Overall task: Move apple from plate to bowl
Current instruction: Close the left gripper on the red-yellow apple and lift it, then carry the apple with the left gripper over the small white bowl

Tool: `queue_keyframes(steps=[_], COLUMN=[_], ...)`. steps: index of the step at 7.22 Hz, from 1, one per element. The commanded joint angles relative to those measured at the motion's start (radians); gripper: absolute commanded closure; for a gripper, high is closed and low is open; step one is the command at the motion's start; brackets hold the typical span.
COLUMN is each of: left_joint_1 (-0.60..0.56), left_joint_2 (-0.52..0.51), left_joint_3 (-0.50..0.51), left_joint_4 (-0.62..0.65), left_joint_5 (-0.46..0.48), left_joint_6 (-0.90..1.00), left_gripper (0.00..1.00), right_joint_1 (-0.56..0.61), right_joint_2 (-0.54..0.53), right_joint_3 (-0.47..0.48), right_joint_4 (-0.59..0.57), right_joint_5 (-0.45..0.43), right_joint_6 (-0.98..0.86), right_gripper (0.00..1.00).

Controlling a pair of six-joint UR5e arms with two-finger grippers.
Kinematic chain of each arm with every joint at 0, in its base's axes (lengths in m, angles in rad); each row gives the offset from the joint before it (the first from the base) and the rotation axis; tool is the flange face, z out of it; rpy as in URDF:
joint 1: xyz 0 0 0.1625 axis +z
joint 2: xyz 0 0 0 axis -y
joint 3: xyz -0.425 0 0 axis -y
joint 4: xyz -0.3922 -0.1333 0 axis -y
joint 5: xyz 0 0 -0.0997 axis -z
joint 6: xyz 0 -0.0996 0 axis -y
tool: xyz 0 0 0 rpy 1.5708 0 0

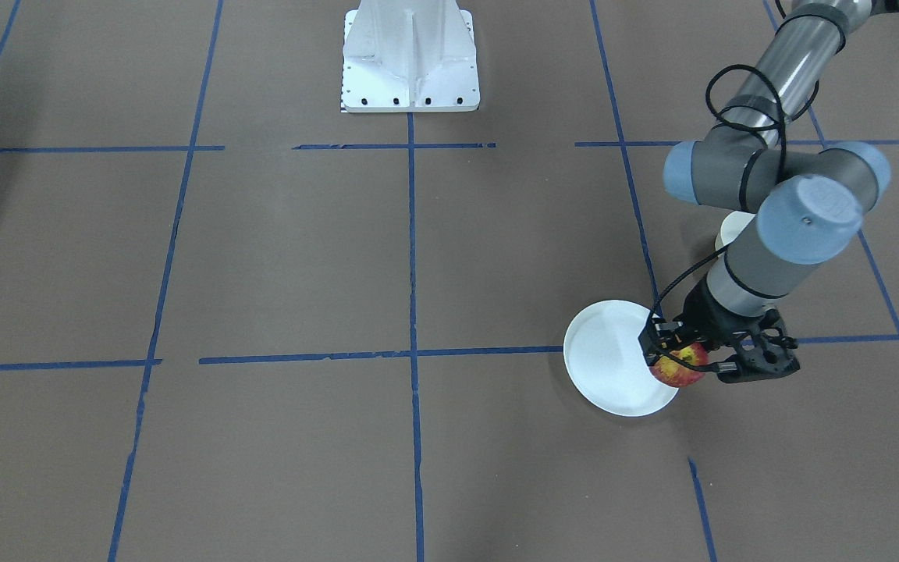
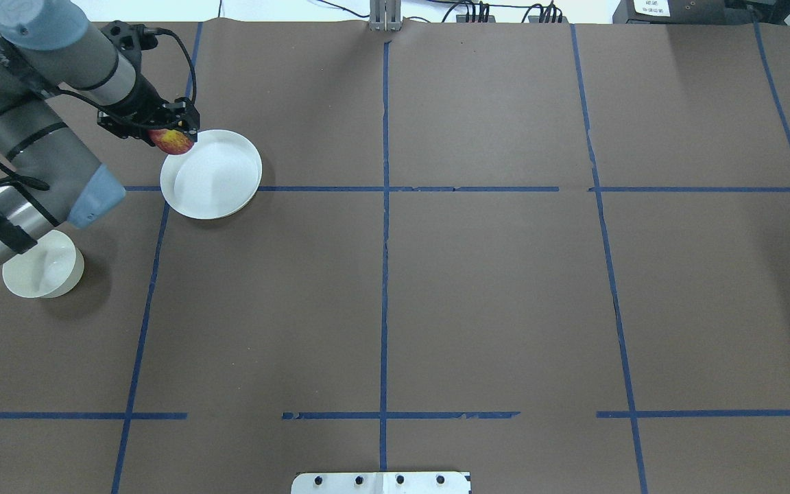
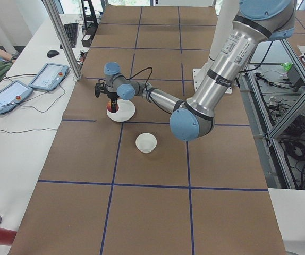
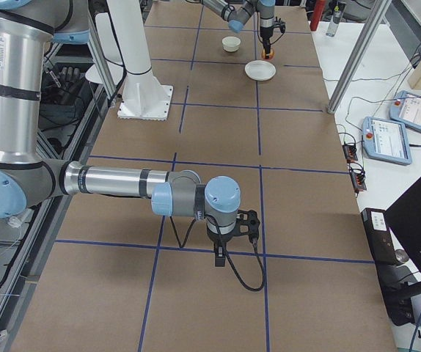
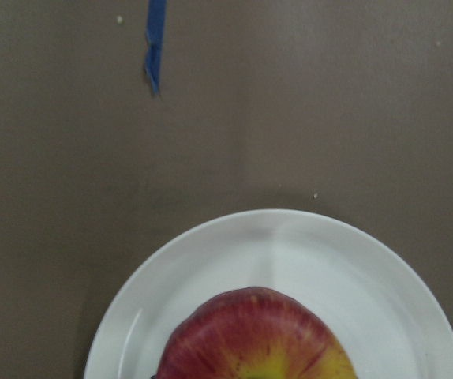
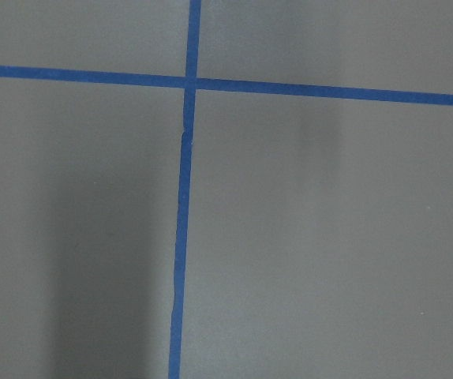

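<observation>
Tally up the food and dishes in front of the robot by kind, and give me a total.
apple: 1
plate: 1
bowl: 1
Total: 3

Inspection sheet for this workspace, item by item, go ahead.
Surface: brown table with a blue tape grid.
Job's things: small red-yellow apple in the left gripper, over the rim of the flat round white plate; small deep cream bowl stands apart, partly under the left arm.
Clutter: nothing seen.
Grippers: left gripper shut on the apple; right gripper over bare table, state unclear.
Cables: black cable looped along the left arm.
Surroundings: two teach pendants on a side bench.
</observation>
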Motion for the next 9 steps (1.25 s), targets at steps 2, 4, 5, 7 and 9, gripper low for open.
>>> queue_keyframes(steps=[2,4,5,7,9], left_joint_1=[-0.090,-0.090,-0.085,-0.032,0.039], left_joint_2=[0.262,0.470,0.569,0.619,0.618], left_joint_3=[-0.329,-0.405,-0.393,-0.333,-0.305], left_joint_4=[0.165,0.040,-0.117,-0.311,-0.350], left_joint_5=[-0.022,-0.019,0.003,0.082,0.083], left_joint_6=[0.264,0.280,0.219,0.043,-0.027], left_gripper=[0.87,0.88,0.88,0.88,0.87], right_joint_1=[0.000,0.000,0.000,0.000,0.000], right_joint_2=[-0.001,-0.001,0.001,0.001,-0.001], right_joint_3=[0.000,0.000,0.000,0.000,0.000], right_joint_4=[0.000,0.000,0.000,0.000,-0.001], right_joint_5=[0.000,0.000,0.000,0.000,0.000], right_joint_6=[0.000,0.000,0.000,0.000,0.000], right_gripper=[0.00,0.00,0.00,0.00,0.00])
